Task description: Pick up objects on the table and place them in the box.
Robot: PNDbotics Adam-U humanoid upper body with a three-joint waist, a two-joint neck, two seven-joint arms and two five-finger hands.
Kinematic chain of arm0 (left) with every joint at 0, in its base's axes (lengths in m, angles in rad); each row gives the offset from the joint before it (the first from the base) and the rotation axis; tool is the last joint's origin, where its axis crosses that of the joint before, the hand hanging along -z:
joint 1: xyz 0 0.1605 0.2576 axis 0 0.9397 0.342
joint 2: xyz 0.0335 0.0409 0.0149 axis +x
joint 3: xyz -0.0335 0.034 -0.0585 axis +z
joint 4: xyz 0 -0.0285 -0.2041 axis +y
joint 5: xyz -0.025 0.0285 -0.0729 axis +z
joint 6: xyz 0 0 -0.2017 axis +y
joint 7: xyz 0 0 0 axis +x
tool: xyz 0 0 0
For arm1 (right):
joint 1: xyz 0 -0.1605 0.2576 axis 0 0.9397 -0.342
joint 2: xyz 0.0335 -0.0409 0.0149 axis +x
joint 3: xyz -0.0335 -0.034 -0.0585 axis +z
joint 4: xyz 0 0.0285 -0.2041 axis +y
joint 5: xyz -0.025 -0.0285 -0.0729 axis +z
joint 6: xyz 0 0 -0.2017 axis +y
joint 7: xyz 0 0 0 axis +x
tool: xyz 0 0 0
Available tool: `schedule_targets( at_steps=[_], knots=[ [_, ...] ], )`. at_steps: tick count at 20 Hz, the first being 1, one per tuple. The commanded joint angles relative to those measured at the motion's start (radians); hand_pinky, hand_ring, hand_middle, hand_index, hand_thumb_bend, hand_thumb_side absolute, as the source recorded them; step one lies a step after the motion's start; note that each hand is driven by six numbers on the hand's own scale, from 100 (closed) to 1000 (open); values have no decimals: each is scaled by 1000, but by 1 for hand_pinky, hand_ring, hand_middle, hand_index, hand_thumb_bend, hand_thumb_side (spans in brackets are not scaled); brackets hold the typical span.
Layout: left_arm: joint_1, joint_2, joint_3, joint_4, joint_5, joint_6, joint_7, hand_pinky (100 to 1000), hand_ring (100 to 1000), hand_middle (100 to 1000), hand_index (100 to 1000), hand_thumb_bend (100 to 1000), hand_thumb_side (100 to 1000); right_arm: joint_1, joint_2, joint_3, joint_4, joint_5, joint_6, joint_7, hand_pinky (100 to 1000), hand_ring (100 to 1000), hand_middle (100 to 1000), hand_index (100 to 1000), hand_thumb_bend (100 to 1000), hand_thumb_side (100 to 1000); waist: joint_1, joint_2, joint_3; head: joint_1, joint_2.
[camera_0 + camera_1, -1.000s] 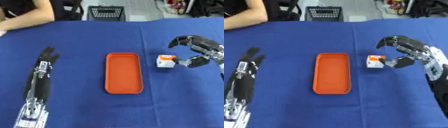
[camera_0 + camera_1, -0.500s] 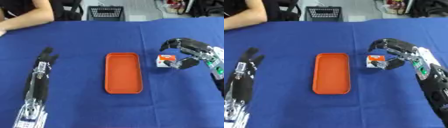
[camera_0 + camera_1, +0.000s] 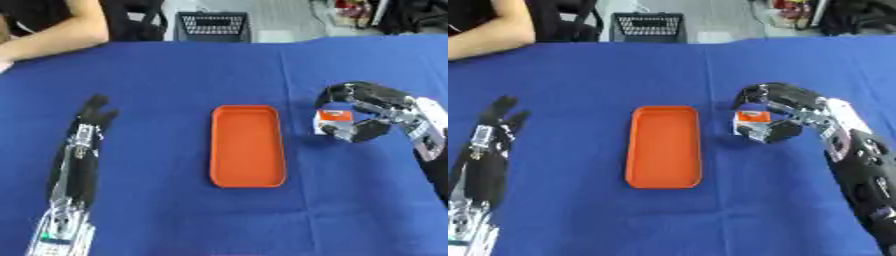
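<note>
**Carton in reach, box empty**

Blue cloth covers the table [image 3: 175, 75]. Right hand [image 3: 374, 116] curls around a small carton [image 3: 332, 121], at 3 o'clock from the orange box [image 3: 247, 145]. Left hand [image 3: 86, 131] lies flat, fingers straight. Risk: thumb nudging the carton over before closing.

Black mesh basket [image 3: 213, 24] beyond blue table [image 3: 175, 75] far edge.

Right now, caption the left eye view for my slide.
Right hand curls around small orange-and-white box beside empty orange tray on blue tablecloth.
</note>
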Motion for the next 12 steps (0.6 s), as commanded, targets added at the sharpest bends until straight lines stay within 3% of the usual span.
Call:
schedule_targets(
  at_steps=[1, 12],
  knots=[
    [-9, 2, -3, -9, 1, -3, -3, 1000, 899, 953, 999, 306, 1000, -35, -14, -9, 2, 13, -88, 76, 787, 755, 734, 808, 290, 663, 0, -13, 0, -7, -13],
    [-9, 1, -5, -9, 2, -3, -5, 1000, 900, 956, 998, 304, 1000, -45, -17, -26, 39, 51, -88, 46, 786, 756, 735, 809, 290, 662, 1, -13, 0, -8, -14]
  ],
)
